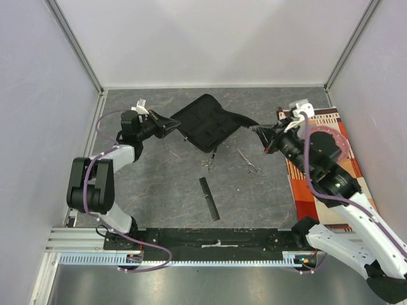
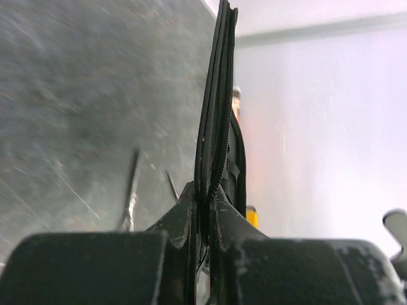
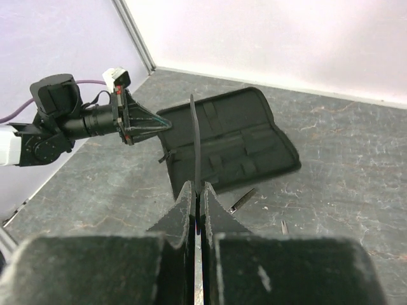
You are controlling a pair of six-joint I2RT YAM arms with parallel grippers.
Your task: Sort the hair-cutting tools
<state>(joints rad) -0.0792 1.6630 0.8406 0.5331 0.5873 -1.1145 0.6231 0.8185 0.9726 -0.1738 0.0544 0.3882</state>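
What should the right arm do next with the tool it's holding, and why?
Probably ease the right gripper forward to slide its slim black tool toward a pocket of the pouch. The tool points at the open pouch, and the left gripper pinches its edge, steadying it.

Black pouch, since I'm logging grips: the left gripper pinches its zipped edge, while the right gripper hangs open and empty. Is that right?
Not quite. The left gripper does pinch the pouch at its zipped edge. The right gripper, however, is not open and empty. It is shut on a slim black tool, as the right wrist view shows.
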